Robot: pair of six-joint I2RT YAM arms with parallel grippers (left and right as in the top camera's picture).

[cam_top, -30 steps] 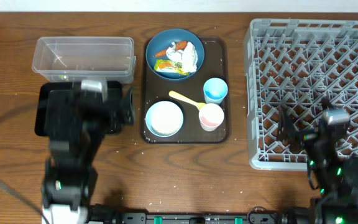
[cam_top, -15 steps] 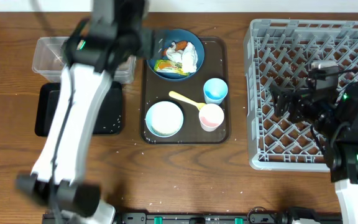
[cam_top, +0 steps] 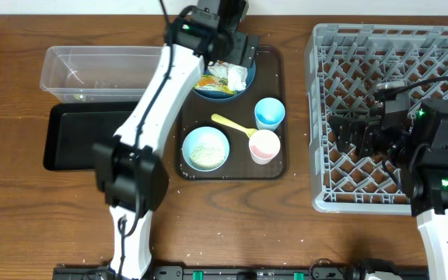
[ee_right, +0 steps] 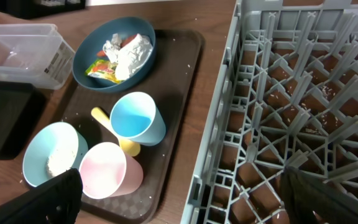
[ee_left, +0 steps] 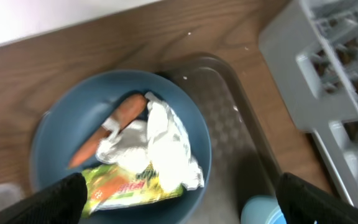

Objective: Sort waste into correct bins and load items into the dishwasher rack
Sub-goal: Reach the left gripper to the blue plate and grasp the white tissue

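Observation:
The dark-blue bowl (ee_left: 61,130) holds the crumpled white tissue (ee_left: 157,140), the yellow-green wrapper (ee_left: 129,186) and the carrot piece (ee_left: 107,127). My left gripper (ee_left: 179,208) hangs open and empty well above this bowl (cam_top: 243,82). The small white bowl (cam_top: 205,148) with rice, the light-blue cup (cam_top: 269,113), the pink cup (cam_top: 264,145) and the yellow spoon (cam_top: 232,124) stand on the brown tray. My right gripper (ee_right: 185,199) is open and empty over the grey dishwasher rack's (cam_top: 395,47) left part. The clear tub (cam_top: 99,70) and black tray (cam_top: 76,136) lie at the left.
The dark brown serving tray (cam_top: 274,167) sits between the bins and the rack. Loose rice grains are scattered on the wood around it and under the rack (ee_right: 303,93). My left arm stretches across the black tray and the tub's right end.
My left arm has swung from the table's front left up and right to the dark-blue bowl. My right arm has moved a little to the left over the rack.

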